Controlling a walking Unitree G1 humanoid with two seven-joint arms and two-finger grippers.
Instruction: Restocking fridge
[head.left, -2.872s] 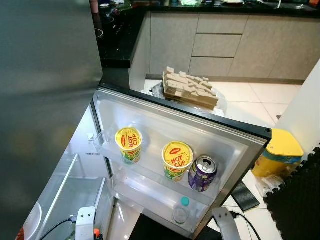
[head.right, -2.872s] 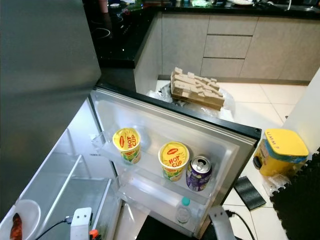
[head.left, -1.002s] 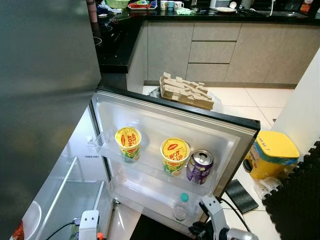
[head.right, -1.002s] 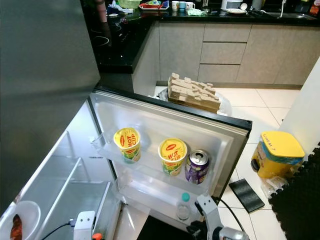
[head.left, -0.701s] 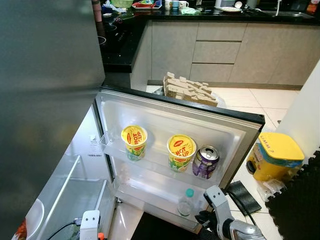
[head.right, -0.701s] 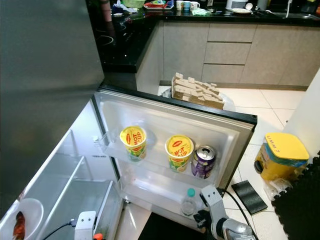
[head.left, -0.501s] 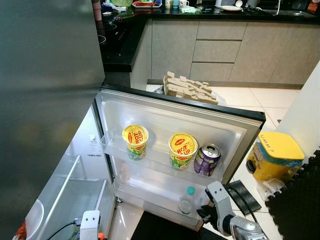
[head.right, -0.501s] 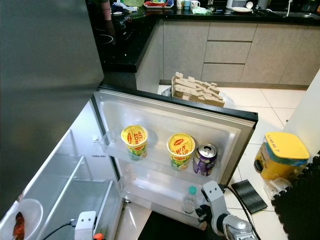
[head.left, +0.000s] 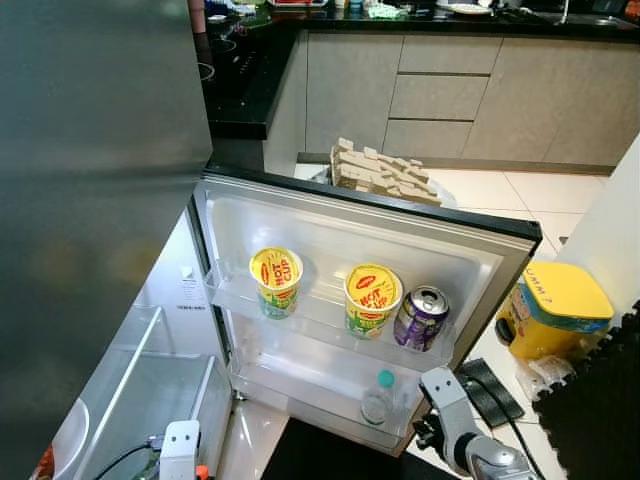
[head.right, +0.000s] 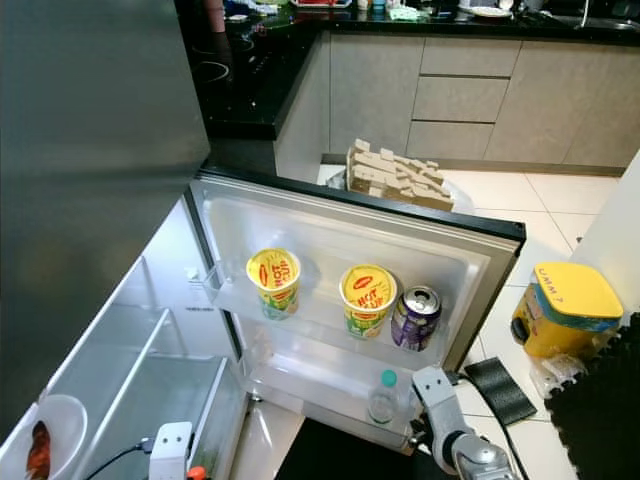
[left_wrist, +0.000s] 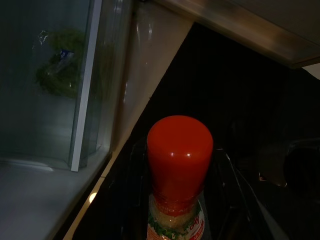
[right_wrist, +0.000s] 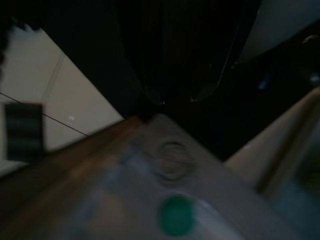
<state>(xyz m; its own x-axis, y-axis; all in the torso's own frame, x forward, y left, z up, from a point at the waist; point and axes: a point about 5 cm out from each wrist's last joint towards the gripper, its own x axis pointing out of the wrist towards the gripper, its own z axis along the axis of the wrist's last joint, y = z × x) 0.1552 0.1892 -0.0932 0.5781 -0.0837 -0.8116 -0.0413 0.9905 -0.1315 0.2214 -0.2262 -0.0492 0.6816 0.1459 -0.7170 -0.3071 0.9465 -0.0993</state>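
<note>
Since a few seconds ago the right arm has risen from the lower edge of the head views to just beside the open fridge door's (head.left: 470, 240) lower corner, and its right gripper (right_wrist: 176, 95) shows its dark fingertips nearly pressed together, empty. The door's clear plastic shelf carries two yellow-lidded noodle cups (head.left: 276, 281) and a purple can (head.left: 421, 318) — below them stands a small clear bottle with a green cap (head.left: 377, 398). The left gripper (left_wrist: 180, 200) — low beside the fridge's glass drawer — pinches a jar with a glossy red domed cap (left_wrist: 179, 152).
</note>
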